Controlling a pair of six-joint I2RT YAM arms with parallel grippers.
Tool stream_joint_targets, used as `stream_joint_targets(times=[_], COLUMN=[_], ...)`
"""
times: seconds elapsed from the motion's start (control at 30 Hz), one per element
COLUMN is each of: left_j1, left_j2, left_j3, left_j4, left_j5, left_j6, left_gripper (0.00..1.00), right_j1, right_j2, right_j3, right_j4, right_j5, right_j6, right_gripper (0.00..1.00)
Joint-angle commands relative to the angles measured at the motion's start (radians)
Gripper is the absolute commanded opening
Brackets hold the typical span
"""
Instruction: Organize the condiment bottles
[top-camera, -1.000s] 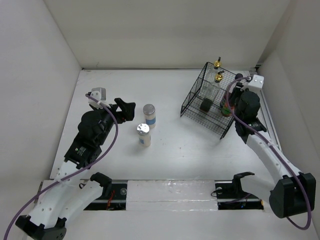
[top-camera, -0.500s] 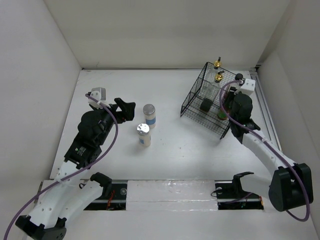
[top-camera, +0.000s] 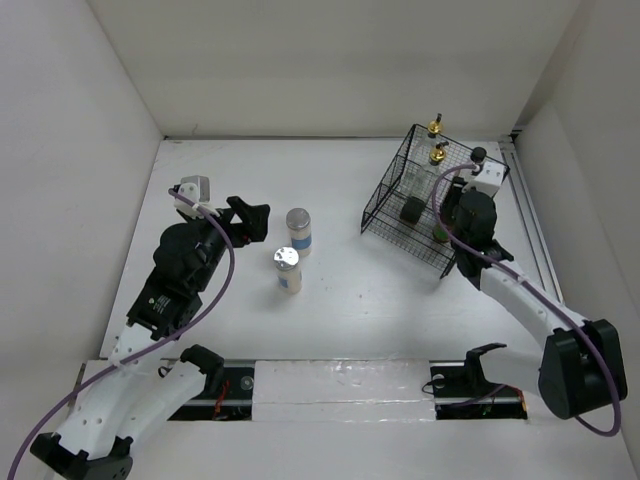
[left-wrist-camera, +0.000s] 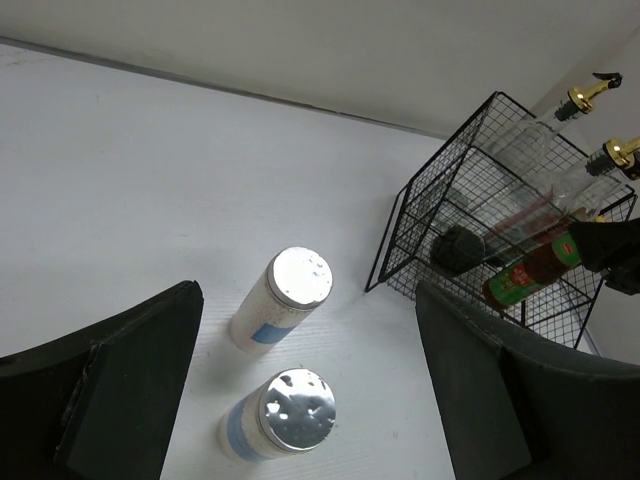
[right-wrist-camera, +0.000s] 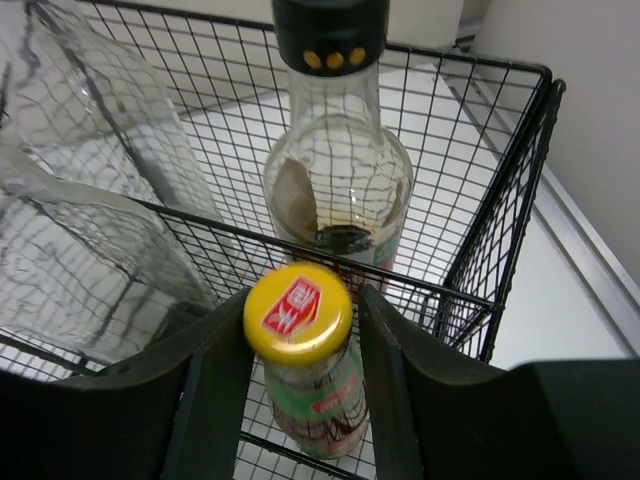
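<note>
1. A white table (top-camera: 350, 300) sits inside plain white walls.
2. A small yellow-capped bottle (right-wrist-camera: 303, 350) with a green label is right between the fingers of the right gripper (right-wrist-camera: 304, 300). It is inside the black wire basket (top-camera: 385, 205).
3. The fingers sit snug on both sides of the cap. I cannot tell if they are squeezing it or only sitting next to it.
4. The right arm stretches forward and a bit left from its base. It reaches into the basket from the basket's right side.
5. Just past the fingers stands a black-capped bottle (right-wrist-camera: 338, 170). To the left of the fingers are the near clear bottle (top-camera: 437, 155) and the far clear bottle (top-camera: 434, 128), both with gold tops. Basket wires cross in front of them.
6. Well off to the left of the basket, two silver-lidded jars stand close together on the table: the far jar (left-wrist-camera: 275, 305) and the near jar (left-wrist-camera: 272, 418).
7. The left gripper (top-camera: 256, 222) points at the jars from their left side. Its fingers are wide apart and hold nothing. The left arm is bent at the elbow.
</note>
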Motion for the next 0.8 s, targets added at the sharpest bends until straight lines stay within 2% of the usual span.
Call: stream_joint_targets(times=[0.0,0.07,0.23,0.47,0.5,0.53,0.57,0.6,0.67,0.73,0.77], left_j1=[0.005,0.005,0.005,0.005,0.005,0.005,0.005,0.005,0.005,0.005,0.005], left_j2=[-0.010,-0.010,-0.010,-0.010,-0.010,-0.010,-0.010,-0.010,-0.019,-0.042,-0.051], left_j3=[0.032,0.032,0.032,0.032,0.032,0.032,0.032,0.032,0.041,0.041,0.030], left_j4=[0.042,0.042,0.042,0.033,0.033,0.033,0.024,0.013,0.002,0.002,0.002], left_j5=[-0.006,-0.006,-0.006,-0.033,-0.034,-0.049,-0.061,-0.093,-0.145,-0.210,-0.225], left_j6=[0.001,0.001,0.001,0.001,0.001,0.001,0.001,0.001,-0.021,-0.036,-0.045], left_gripper=[0.83,0.83,0.83,0.83,0.83,0.83,0.83,0.83,0.83,0.83,0.84], right_j1=[0.020,0.020,0.029,0.056,0.072,0.072,0.087,0.105,0.130,0.203,0.229], right_j2=[-0.042,-0.071,-0.136,-0.219,-0.229,-0.239,-0.239,-0.239,-0.184,-0.130,-0.074], right_j3=[0.021,0.021,0.074,0.140,0.153,0.178,0.192,0.207,0.285,0.334,0.366], right_j4=[0.122,0.105,0.018,-0.082,-0.096,-0.108,-0.118,-0.139,-0.190,-0.248,-0.248], right_j5=[0.042,0.043,0.043,-0.042,-0.068,-0.106,-0.155,-0.269,-0.380,-0.470,-0.491], right_j6=[0.028,0.028,0.028,0.009,0.009,-0.004,-0.005,-0.017,-0.029,-0.040,-0.040], right_gripper=[0.50,0.58,0.69,0.71,0.66,0.53,0.45,0.37,0.23,0.22,0.24])
